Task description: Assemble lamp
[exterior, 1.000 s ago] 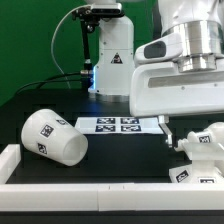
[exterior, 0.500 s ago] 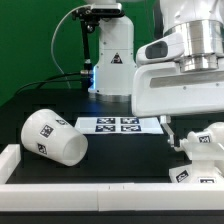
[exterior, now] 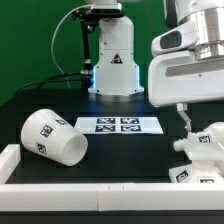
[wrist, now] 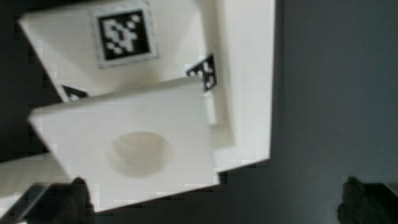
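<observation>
The lamp shade, a large white tapered cup with tags, lies on its side at the exterior view's left. The rounded bulb lies at the exterior view's right, with the small tagged base just in front of it by the white front wall. My gripper hangs above and just behind the bulb. In the wrist view the base shows as a white square block with a round socket, against the white wall. My gripper is open and empty, its dark fingertips far apart.
The marker board lies flat in the middle of the black table. A white wall runs along the table's front edge. A white robot pedestal with cables stands at the back.
My gripper has moved toward the exterior view's right and a little up, from beside the marker board's end to above the bulb. The lamp parts have not moved.
</observation>
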